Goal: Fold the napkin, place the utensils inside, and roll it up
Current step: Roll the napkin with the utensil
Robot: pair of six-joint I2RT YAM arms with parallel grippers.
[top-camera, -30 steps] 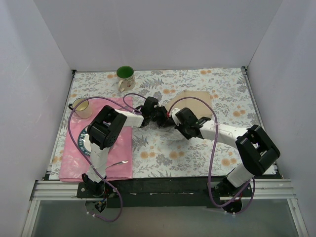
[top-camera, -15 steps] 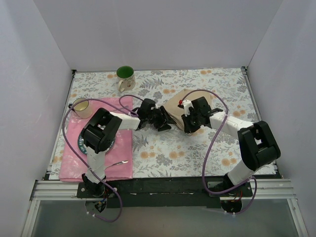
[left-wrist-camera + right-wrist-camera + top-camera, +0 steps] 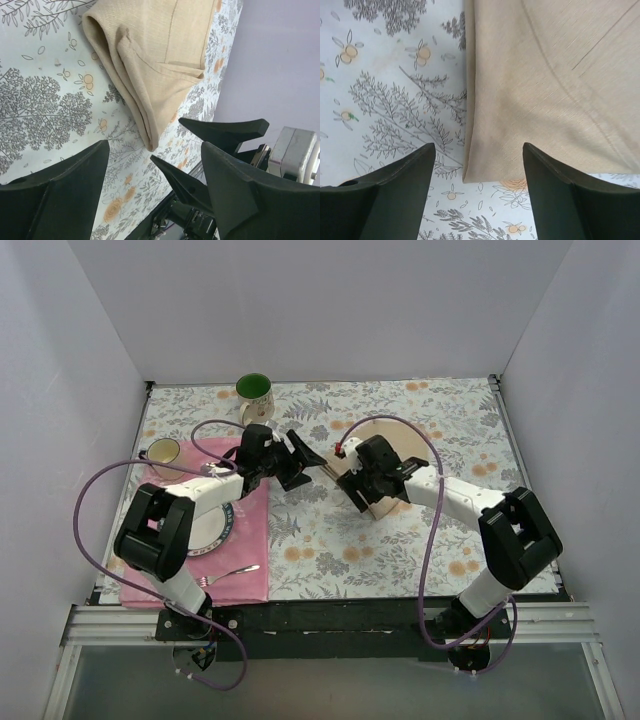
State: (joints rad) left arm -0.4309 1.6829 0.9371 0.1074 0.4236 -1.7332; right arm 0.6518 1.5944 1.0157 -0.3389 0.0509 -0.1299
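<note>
The tan napkin [image 3: 384,506] lies folded on the floral tablecloth, mostly under my right arm. In the left wrist view the napkin [image 3: 150,60] shows its doubled layers and a fold edge, lying loose ahead of my fingers. My left gripper [image 3: 297,461] [image 3: 155,197] is open and empty, just left of the cloth. My right gripper [image 3: 356,478] [image 3: 477,200] is open above the napkin [image 3: 550,85], whose near corner sits between the fingers, untouched. A silver fork [image 3: 233,571] rests on the pink placemat [image 3: 250,585] at the near left.
A white plate [image 3: 214,531] sits on the placemat, partly under my left arm. A green-lined mug [image 3: 255,396] stands at the back, and a yellow cup [image 3: 163,452] is at the far left. White walls close in three sides.
Both grippers opened and let go of the napkin, which now lies folded. The left gripper drew back to the left; the right gripper shifted slightly left over the cloth.
</note>
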